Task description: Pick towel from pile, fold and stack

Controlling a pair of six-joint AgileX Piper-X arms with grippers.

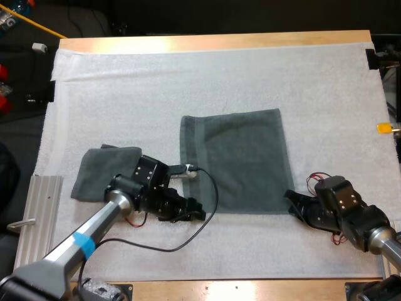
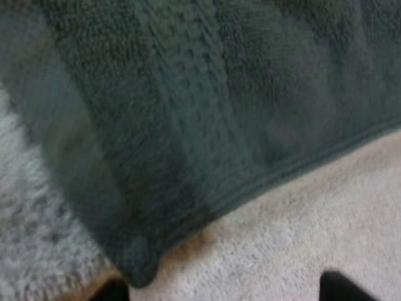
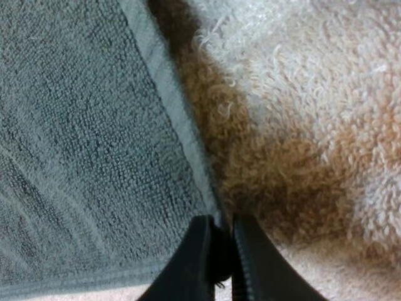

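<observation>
A dark grey-green towel lies spread flat on the middle of the white mat. A second towel, folded, lies to its left. My left gripper is low at the spread towel's near left corner. In the left wrist view that gripper is open, its fingertips wide apart just short of the towel corner. My right gripper is at the near right corner. Its fingers are shut on the towel's hemmed edge there, with the gripper low on the mat.
The white mat covers most of the wooden table. A ribbed metal plate lies at the mat's left edge, beside my left arm. An orange-brown tint marks the mat next to the towel's edge.
</observation>
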